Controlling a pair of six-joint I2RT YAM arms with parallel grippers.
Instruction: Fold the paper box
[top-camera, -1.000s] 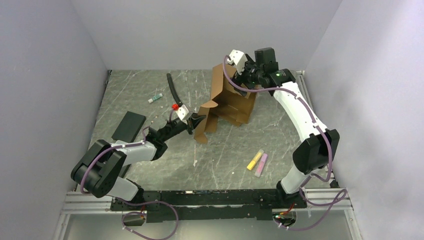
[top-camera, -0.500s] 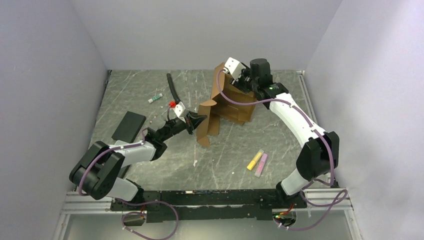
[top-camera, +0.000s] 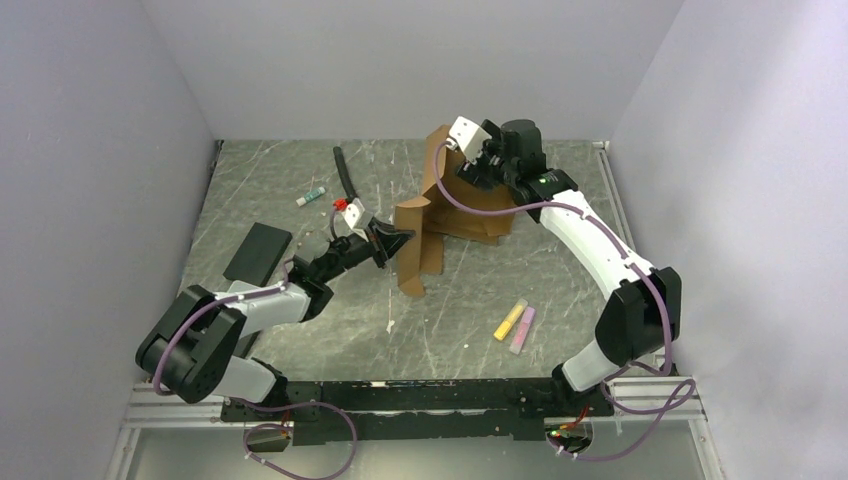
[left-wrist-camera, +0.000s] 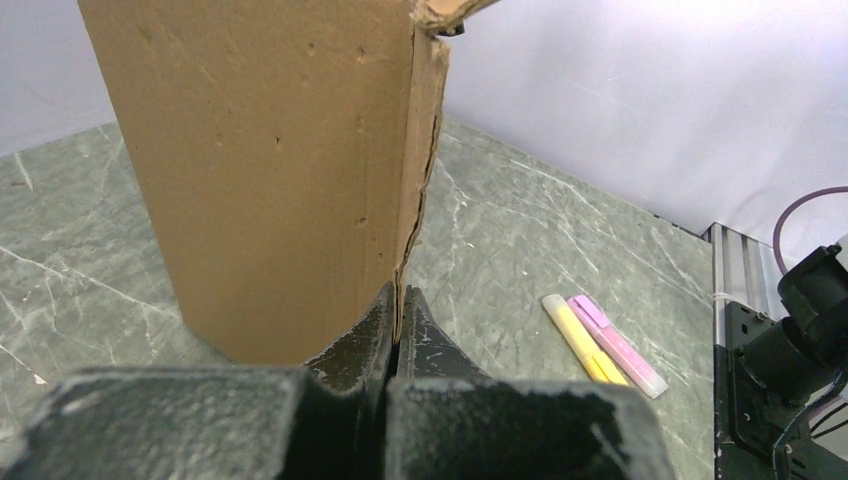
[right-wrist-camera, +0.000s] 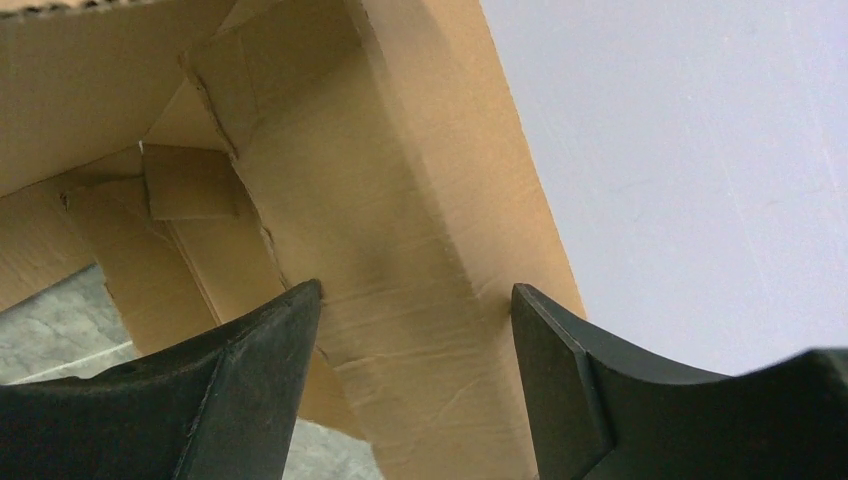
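Observation:
The paper box (top-camera: 445, 215) is a brown cardboard sheet, partly folded, standing up in the middle back of the table. My left gripper (top-camera: 398, 238) is shut on the edge of its near flap (left-wrist-camera: 290, 160), pinching the thin cardboard between both fingertips (left-wrist-camera: 372, 320). My right gripper (top-camera: 478, 165) is open at the box's upper back part, its fingers (right-wrist-camera: 260, 350) spread with a cardboard panel (right-wrist-camera: 420, 300) right in front of them. Whether they touch it I cannot tell.
A yellow marker (top-camera: 510, 320) and a pink marker (top-camera: 523, 330) lie side by side at the front right. A black flat block (top-camera: 258, 252) lies at the left. A black strip (top-camera: 347, 182) and a small white tube (top-camera: 311, 196) lie at the back left.
My right gripper has stayed at the box's upper back part. My left gripper has turned the held flap a little.

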